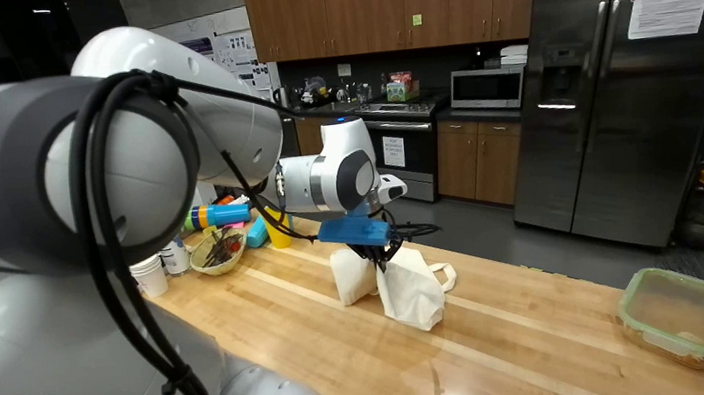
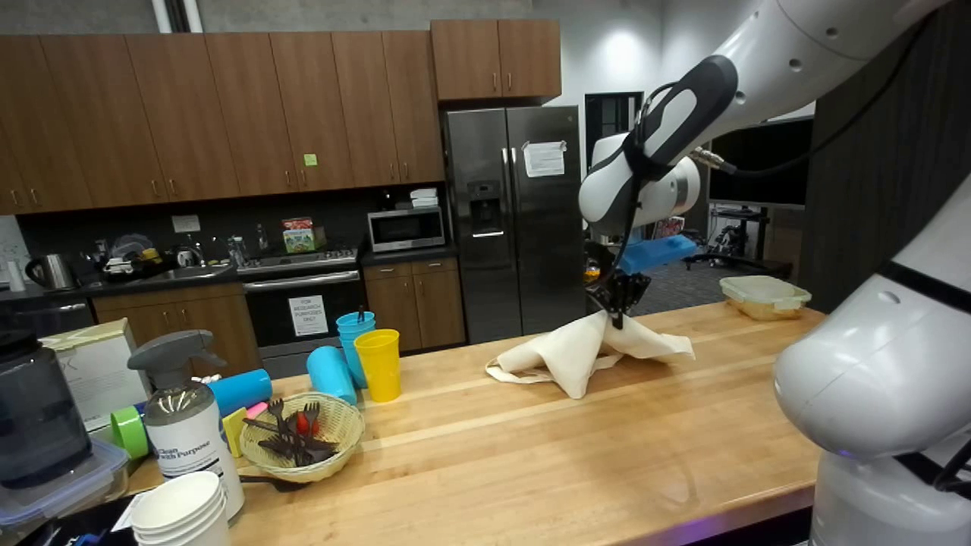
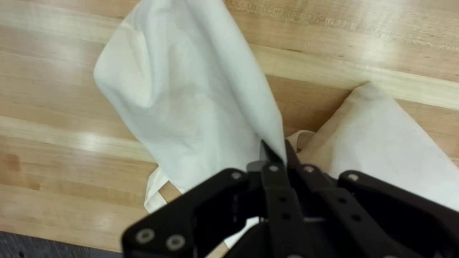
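- You've got 1 gripper (image 3: 275, 148): jaws closed, a fold of fabric pinched between the tips, so you're gripping the bag.
- 1 cream cloth bag (image 3: 200, 107), crumpled, with a strap (image 3: 154, 184) showing at lower left of the wrist view.
- Bag vs gripper: directly below the tips in both exterior views, peaked where you pinch it, sides sloping down to 1 wooden table (image 2: 531, 470).
- In your wrist view the bigger spread of bag runs from top centre-left down to the tips; another part sits at lower right, just beside them.
- 1 lidded container (image 2: 765, 299): right side, mid-height in an exterior view, well apart from your bag.
- 1 yellow cup (image 2: 379, 365) standing left of centre there; 1 blue cup (image 2: 331, 375) lying near it; 1 upright stack of blue cups (image 2: 350, 330) beside them, you can't count how many.
- 1 woven basket (image 2: 347, 432), lower left, holding overlapping dark utensils (image 2: 300, 444): several, no firm count.
- 1 spray bottle (image 2: 190, 440), lower left; 1 stack of white cups (image 2: 182, 512) at the bottom edge.
- Behind: 1 fridge (image 2: 478, 280), upper centre; 1 microwave (image 2: 406, 227) left of it.
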Robot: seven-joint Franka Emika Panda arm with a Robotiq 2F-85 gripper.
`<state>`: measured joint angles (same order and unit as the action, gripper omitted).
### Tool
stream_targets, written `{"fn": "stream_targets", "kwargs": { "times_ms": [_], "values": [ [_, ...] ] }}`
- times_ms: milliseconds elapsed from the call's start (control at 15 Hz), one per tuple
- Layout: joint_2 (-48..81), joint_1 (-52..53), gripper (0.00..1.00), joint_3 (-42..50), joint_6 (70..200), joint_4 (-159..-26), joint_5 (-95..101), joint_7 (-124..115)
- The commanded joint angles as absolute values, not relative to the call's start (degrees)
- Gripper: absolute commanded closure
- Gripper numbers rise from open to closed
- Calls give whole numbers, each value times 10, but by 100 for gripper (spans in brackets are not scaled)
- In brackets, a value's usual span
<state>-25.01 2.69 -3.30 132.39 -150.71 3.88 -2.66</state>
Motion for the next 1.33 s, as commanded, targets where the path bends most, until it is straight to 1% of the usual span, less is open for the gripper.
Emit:
{"fn": "stream_targets", "kwargs": {
  "times_ms": [0,933,1267],
  "values": [
    [-227,20,99,-20,1322,-1501,29,-16],
    [-170,7,99,9,1315,-1495,1,-9],
    [-130,-5,99,18,1313,-1493,-5,-17]
  ]
}}
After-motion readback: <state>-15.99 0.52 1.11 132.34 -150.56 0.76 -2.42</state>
